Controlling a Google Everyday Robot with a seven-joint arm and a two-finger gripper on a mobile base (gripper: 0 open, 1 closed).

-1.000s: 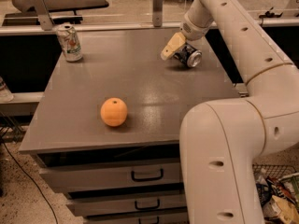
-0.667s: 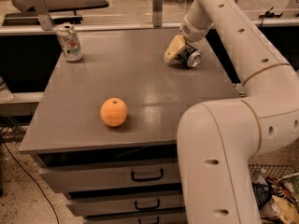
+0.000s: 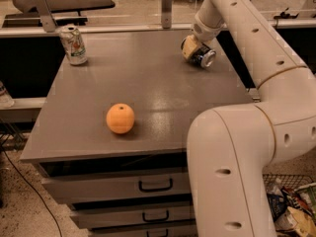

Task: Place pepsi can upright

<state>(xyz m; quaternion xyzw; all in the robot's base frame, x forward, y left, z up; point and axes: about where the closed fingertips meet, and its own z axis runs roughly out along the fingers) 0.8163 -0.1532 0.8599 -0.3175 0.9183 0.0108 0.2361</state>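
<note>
The pepsi can (image 3: 203, 57) is dark blue with a silver end. It lies tilted on its side at the far right of the grey table top (image 3: 148, 83), its silver end facing the front right. My gripper (image 3: 191, 48) reaches down from the arm at the back right and is closing on the can, its cream fingers (image 3: 186, 46) against the can's left side. The can's far end shows past the gripper's finger.
A white-and-green can (image 3: 73, 45) stands upright at the far left corner. An orange fruit (image 3: 120, 118) sits near the front middle. My arm's large white link (image 3: 237, 172) fills the front right. Drawers sit below the table top.
The gripper and the can have shifted only slightly at the far right of the table. The orange and the white-and-green can have not moved.
</note>
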